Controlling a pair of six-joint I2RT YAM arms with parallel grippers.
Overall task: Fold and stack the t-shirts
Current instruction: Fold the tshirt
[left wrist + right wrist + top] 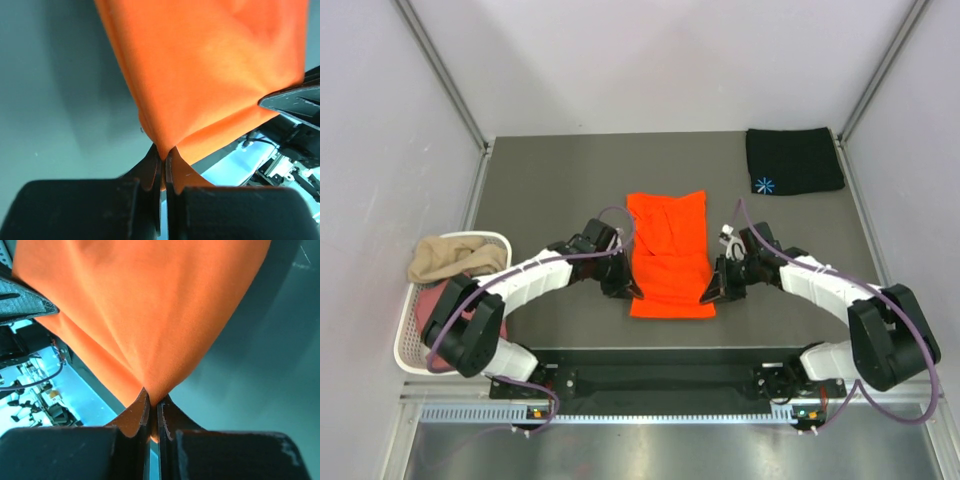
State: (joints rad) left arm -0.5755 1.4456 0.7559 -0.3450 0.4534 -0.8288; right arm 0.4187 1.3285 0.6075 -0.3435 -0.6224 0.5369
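Note:
The bright orange t-shirt (668,250) lies as a long strip in the middle of the table, its near end lifted. My left gripper (629,291) is shut on its near left corner; the cloth (210,70) runs up from the pinched tips (163,156). My right gripper (709,293) is shut on its near right corner; the cloth (145,305) fans out from the tips (153,399). A folded black t-shirt (793,160) with a light-blue starburst lies at the far right. A tan shirt (455,257) and a dusty pink one (445,300) sit in the basket.
The white slotted basket (408,345) stands at the left edge of the grey table (550,190). White walls and metal frame posts enclose the table on three sides. The arm bases sit at the near edge.

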